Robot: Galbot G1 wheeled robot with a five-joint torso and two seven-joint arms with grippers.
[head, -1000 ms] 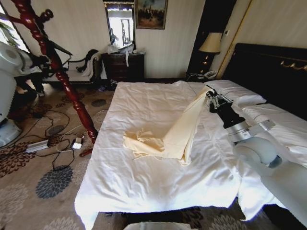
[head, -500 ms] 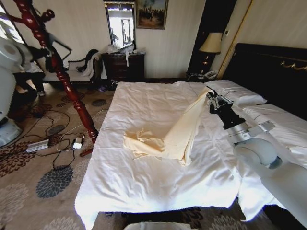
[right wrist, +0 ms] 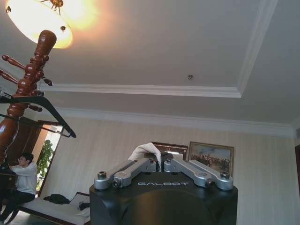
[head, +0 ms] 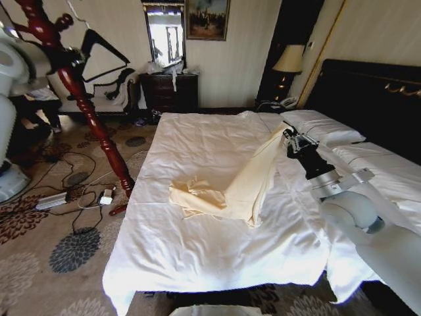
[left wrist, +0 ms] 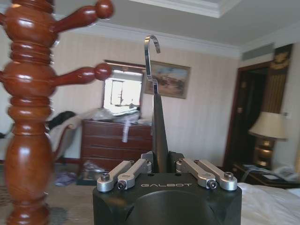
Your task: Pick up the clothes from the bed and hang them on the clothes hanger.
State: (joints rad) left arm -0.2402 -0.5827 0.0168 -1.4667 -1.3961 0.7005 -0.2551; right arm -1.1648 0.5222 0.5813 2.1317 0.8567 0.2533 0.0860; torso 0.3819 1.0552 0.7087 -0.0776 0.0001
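**Q:** Where is the garment?

**A:** The cream long-sleeved garment [head: 227,191] lies partly on the wide white bed [head: 197,257]. Its bunched lower part rests on the wrinkled duvet near the middle. One end rises in a taut strip toward the headboard side, up to the right gripper [head: 289,137].

**Q:** What are that gripper's fingers doing?

**A:** They are pinched tight on the cloth. In the right wrist view a small tuft of cream fabric [right wrist: 145,152] pokes up between the closed fingers [right wrist: 136,168] of the right gripper [right wrist: 160,164]. The gripper hangs above the bed, near the white pillows [head: 322,126], well clear of the duvet.

**Q:** And the hanger?

**A:** The black triangular clothes hanger [head: 105,56] is held up at the far left of the room, just beside the red-brown wooden coat stand [head: 89,112]. In the left wrist view the left gripper [left wrist: 161,165] has its fingers [left wrist: 129,171] closed narrowly around the hanger's dark stem [left wrist: 159,136], with the curved silver hook [left wrist: 151,51] standing upright above it. The turned post of the coat stand [left wrist: 26,122] is close alongside.

**Q:** Are hanger and garment together?

**A:** No. They are well apart: the hanger is over the patterned carpet [head: 72,250] off the bed's left side, the garment is on the bed. From the right wrist, the hanger [right wrist: 40,108] shows beside the top of the stand [right wrist: 28,84] under the lit ceiling lamp [right wrist: 40,21].
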